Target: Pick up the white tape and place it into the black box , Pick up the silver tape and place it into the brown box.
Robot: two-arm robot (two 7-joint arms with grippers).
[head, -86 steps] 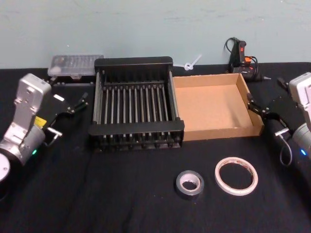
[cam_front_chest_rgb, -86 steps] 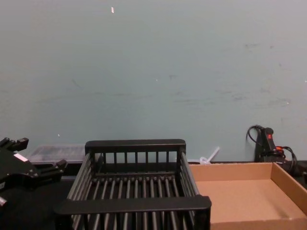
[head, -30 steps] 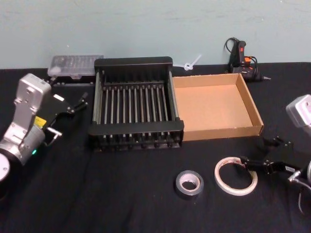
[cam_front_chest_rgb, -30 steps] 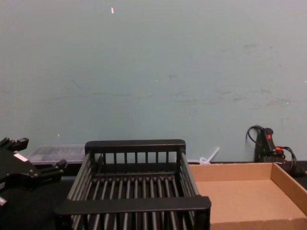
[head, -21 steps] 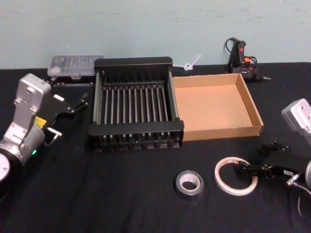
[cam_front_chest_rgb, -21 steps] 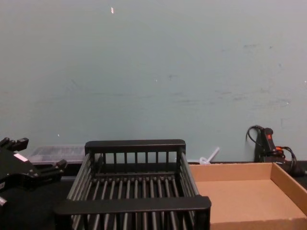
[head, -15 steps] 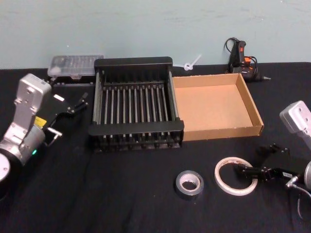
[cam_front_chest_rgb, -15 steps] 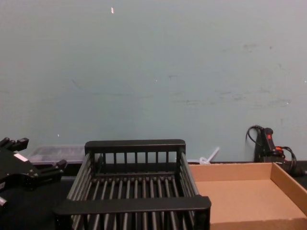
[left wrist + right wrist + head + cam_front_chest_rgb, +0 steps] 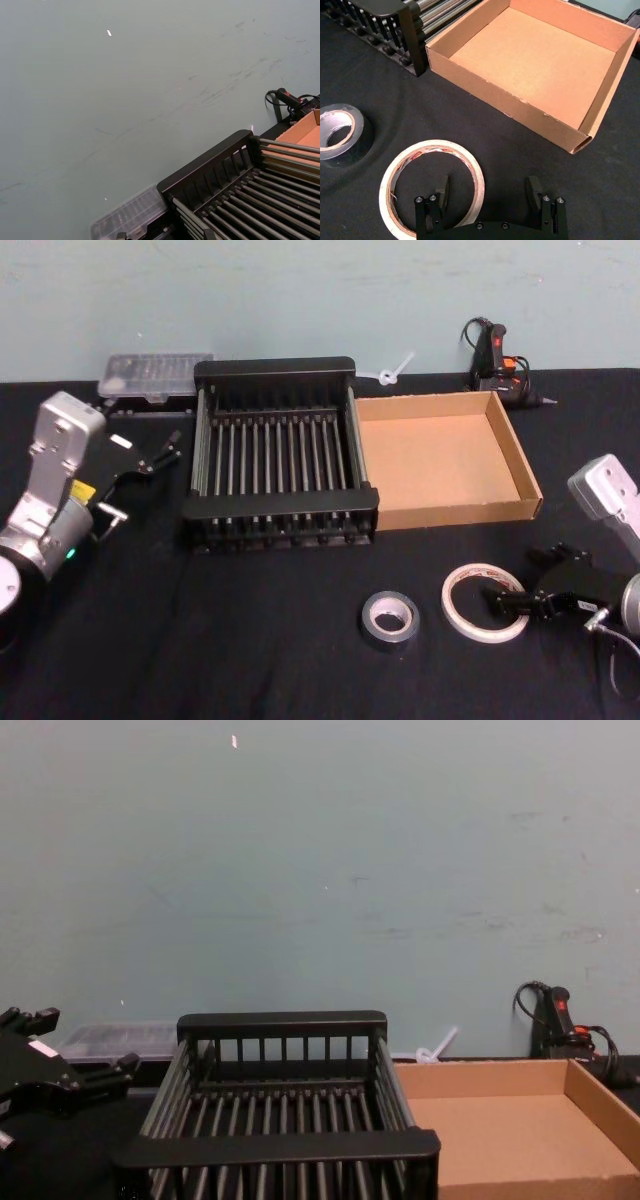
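**Straddling the white tape's rim**

The black box (image 9: 276, 455) and brown box (image 9: 445, 458) stand side by side, empty. My right gripper (image 9: 486, 192) is spread wide and holds nothing, one finger inside the white tape (image 9: 431, 186), one outside. The tape lies flat on the cloth, the silver tape (image 9: 390, 618) just beside it. A shallow pinch could slide off that thin band. Since half a second ago I've pulled slightly rightward. My left gripper (image 9: 150, 458) waits open beside the black box.

Black box (image 9: 275, 455) left of, touching brown box (image 9: 445, 458). Nearer on counter (image 9: 250, 640): silver tape (image 9: 389, 619) left of white tape (image 9: 484, 601); right pincer (image 9: 497, 601) straddling white tape's right side.
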